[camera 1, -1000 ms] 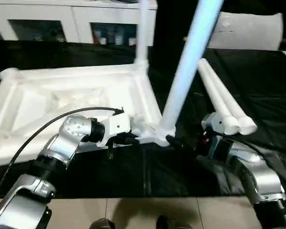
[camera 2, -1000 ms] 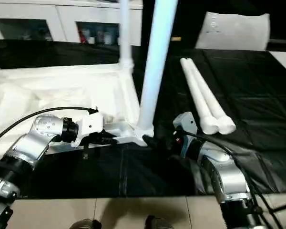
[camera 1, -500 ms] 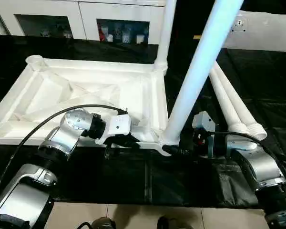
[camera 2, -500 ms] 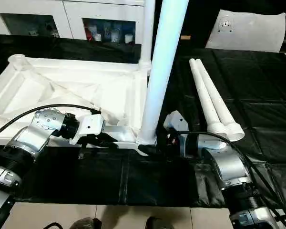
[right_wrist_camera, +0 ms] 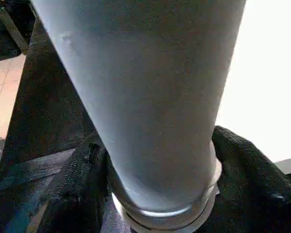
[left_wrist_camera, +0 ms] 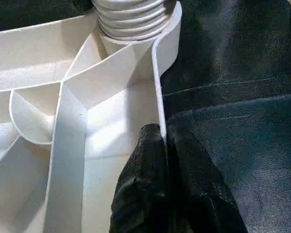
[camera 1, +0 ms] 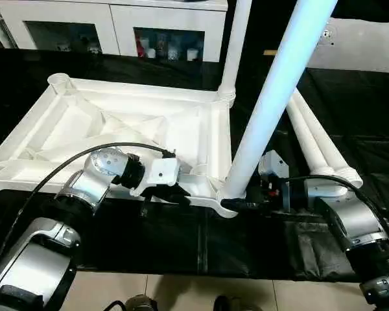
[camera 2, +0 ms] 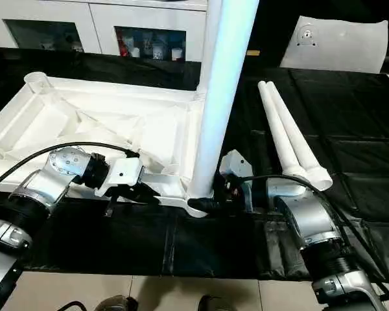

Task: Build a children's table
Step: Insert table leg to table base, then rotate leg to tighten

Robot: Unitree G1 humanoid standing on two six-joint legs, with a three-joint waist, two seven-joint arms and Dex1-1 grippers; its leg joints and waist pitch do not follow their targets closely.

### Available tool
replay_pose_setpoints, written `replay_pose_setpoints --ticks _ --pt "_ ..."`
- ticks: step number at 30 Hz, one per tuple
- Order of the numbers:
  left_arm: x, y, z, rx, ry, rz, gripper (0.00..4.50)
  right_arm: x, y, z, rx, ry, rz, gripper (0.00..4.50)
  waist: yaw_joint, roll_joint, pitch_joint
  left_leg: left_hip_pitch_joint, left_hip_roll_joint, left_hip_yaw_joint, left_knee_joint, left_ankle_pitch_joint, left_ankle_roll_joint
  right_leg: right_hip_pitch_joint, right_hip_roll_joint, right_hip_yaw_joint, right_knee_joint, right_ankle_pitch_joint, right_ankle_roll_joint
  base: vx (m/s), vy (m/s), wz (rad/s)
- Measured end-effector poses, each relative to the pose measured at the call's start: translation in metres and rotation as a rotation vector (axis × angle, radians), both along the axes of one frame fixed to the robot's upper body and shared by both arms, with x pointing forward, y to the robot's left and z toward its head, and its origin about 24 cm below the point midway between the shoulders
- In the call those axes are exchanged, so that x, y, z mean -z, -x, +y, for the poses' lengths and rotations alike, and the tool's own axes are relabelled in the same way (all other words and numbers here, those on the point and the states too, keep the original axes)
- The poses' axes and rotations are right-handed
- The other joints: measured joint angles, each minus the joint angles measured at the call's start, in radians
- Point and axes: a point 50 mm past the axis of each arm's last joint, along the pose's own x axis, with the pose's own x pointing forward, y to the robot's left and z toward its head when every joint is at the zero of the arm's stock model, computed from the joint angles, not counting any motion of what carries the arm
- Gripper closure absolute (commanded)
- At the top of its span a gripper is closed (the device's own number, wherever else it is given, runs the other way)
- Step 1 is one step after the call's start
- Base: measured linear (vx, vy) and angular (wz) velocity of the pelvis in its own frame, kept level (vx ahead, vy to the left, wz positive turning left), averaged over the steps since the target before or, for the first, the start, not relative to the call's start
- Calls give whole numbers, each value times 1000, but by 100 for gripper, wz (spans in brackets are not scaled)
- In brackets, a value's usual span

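Two legs already stand in the upturned tabletop [camera 1: 117, 129], which lies ribs-up on the black-covered counter [camera 1: 350, 103]. The far leg [camera 1: 236, 39] rises from the back right corner. The near leg [camera 1: 272, 97] rises from the front right socket [camera 1: 228, 202], leaning a little to the right. Two spare legs [camera 2: 288, 139] lie side by side on the counter, just right of the top.

Our left end effector [left_wrist_camera: 166, 145] is closed on the thin front rim of the top, one finger on each side of it, near the socket. Our right end effector [right_wrist_camera: 155, 179] wraps the base of the near leg, a finger [right_wrist_camera: 72, 184] on either side, just above the socket.

We judge the main risk to be the lean: if the thread is crossed, turning could jam the leg. The pinch on the thin rim could also slip, letting the top twist on the cloth. The tall leg could then swing over.
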Motion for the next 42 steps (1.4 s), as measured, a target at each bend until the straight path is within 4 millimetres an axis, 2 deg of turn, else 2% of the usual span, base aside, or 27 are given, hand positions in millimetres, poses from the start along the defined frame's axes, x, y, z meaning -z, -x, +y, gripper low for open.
replay_pose_setpoints --ticks 4,9,12,14,16,22,24,25,27,31,32,36,39,42 --pt "0 -1 0 -27 4 13 450 1 0 1 25 -16 19 175 0 0 0 1 0 0 0 0 0 1 0 0 1 0 0 0 0 0" --pt "2 -4 -4 -164 38 37 450 11 2 9 207 -97 49 175 -6 0 0 5 0 0 0 2 -5 4 0 0 0 -1 3 0 0 0" --pt "6 -6 -12 -315 84 36 450 19 -2 16 441 -162 43 176 -19 0 0 5 0 0 0 3 -6 5 0 0 -3 -3 7 0 0 0" --pt "9 -8 -26 -406 117 35 450 22 -7 21 622 -187 27 176 -32 2 -1 5 0 0 1 3 -6 6 0 0 -8 -4 7 0 0 0" --pt "13 -7 -39 -470 150 41 450 22 -13 22 752 -192 16 176 -39 2 -1 5 -1 0 1 3 -6 6 -1 0 -11 -4 8 0 0 0" --pt "15 -10 -62 -635 168 21 450 18 -32 41 1009 -177 24 176 -64 2 -1 4 -8 -3 1 3 -5 4 -7 -2 -14 -6 11 0 0 0" --pt "14 -11 -65 -661 173 10 450 17 -36 43 1029 -164 15 176 -69 2 -1 3 -9 -3 0 3 -5 4 -9 -5 -18 -6 11 0 0 0" --pt "14 -11 -65 -665 171 9 450 17 -37 43 1029 -164 11 141 -71 2 -1 2 -9 -3 -1 3 -5 5 -10 -5 -21 -6 11 0 0 0" --pt "14 -11 -65 -664 171 7 450 17 -37 42 1030 -166 3 106 -73 2 -1 2 -10 -3 -2 3 -5 5 -10 -5 -24 -6 11 0 0 0" --pt "13 -11 -63 -655 163 -9 450 19 -33 42 1001 -187 -2 83 -73 2 -1 1 -12 -2 -2 4 -4 5 -12 -4 -25 -6 11 0 0 0" --pt "12 -11 -60 -651 160 -19 450 20 -30 40 982 -202 2 61 -74 2 -1 1 -11 -2 -2 4 -3 5 -12 -4 -25 -6 11 0 0 0" --pt "10 -14 -48 -653 145 -52 450 25 -18 35 856 -217 4 31 -85 2 -1 0 -10 -2 -2 4 -3 3 -11 -5 -25 -1 11 0 0 0" --pt "8 -14 -42 -621 141 -62 450 28 -11 30 771 -212 16 6 -84 2 -1 -1 -10 -2 -2 5 -2 2 -12 -5 -24 14 13 0 0 0" --pt "5 -12 -33 -566 145 -61 450 21 -10 18 696 -207 -10 3 -78 2 -1 -5 -9 -2 -3 5 -2 -4 -11 -5 -20 18 13 0 0 0"
